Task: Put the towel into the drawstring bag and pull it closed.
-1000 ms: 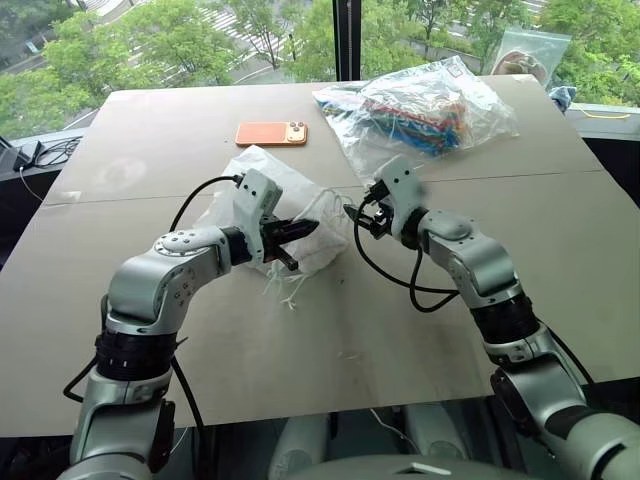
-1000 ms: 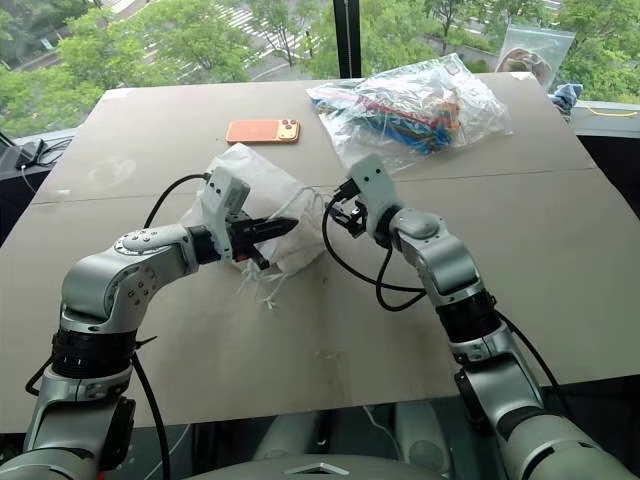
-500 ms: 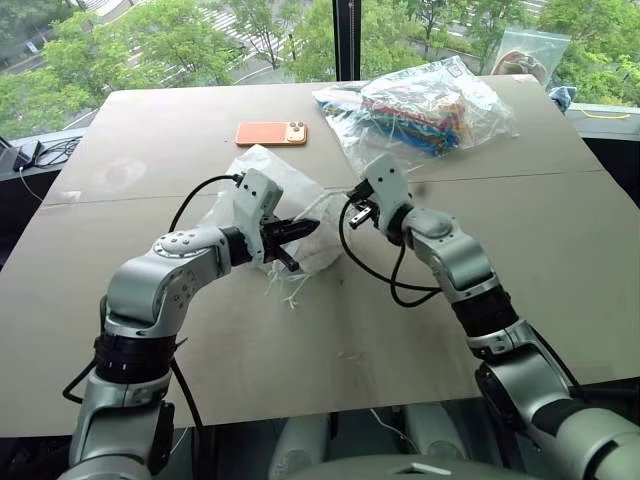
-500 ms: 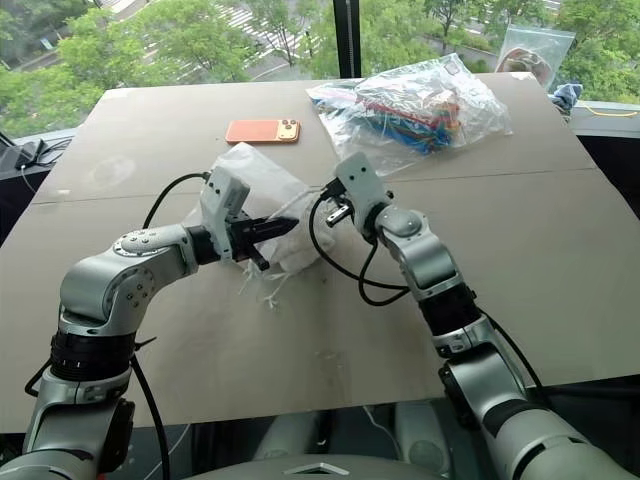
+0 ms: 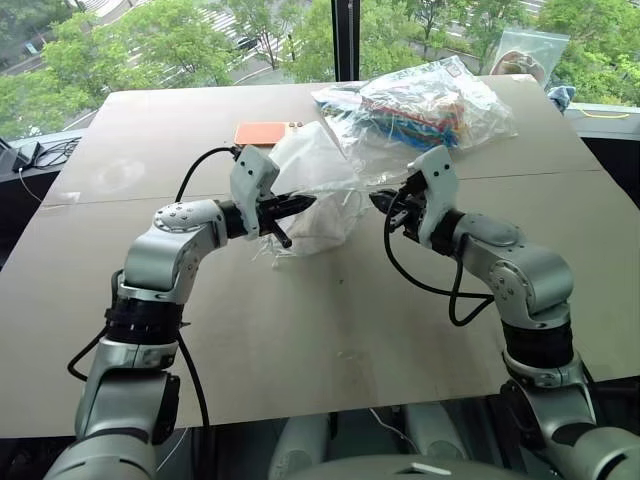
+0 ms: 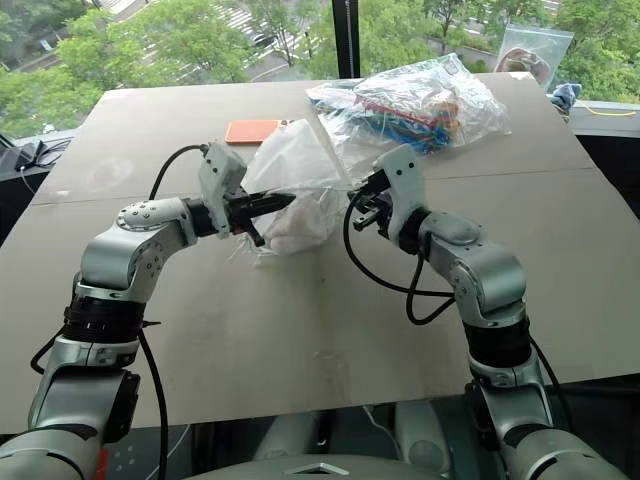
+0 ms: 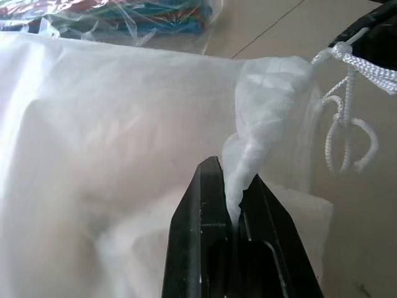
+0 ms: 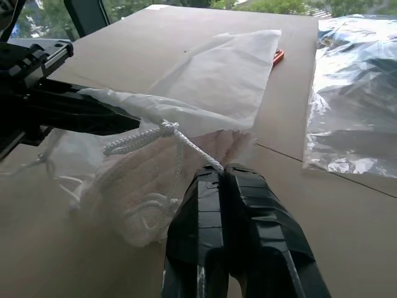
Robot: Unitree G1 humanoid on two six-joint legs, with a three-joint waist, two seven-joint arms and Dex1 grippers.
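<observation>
The drawstring bag (image 5: 312, 172), white and translucent, hangs lifted at its mouth over the middle of the table. My left gripper (image 5: 300, 203) is shut on the bunched fabric at the bag's mouth (image 7: 248, 155). To the right, my right gripper (image 5: 380, 200) is shut on a thin white cord (image 8: 186, 141), which runs taut from the mouth. The towel (image 8: 146, 186) shows as a lumpy off-white mass inside the bag, resting on the table. Loose cord loops (image 7: 347, 133) dangle beside the mouth.
An orange phone (image 5: 258, 133) lies just behind the bag. A clear plastic bag of colourful items (image 5: 420, 105) sits at the back right, and another small clear bag (image 5: 525, 50) by the window. Cables (image 5: 40, 152) lie off the left edge.
My right gripper has closed on the cord and drawn back to the right. The left gripper has risen and moved forward with the bag's mouth, lifting and stretching the bag.
</observation>
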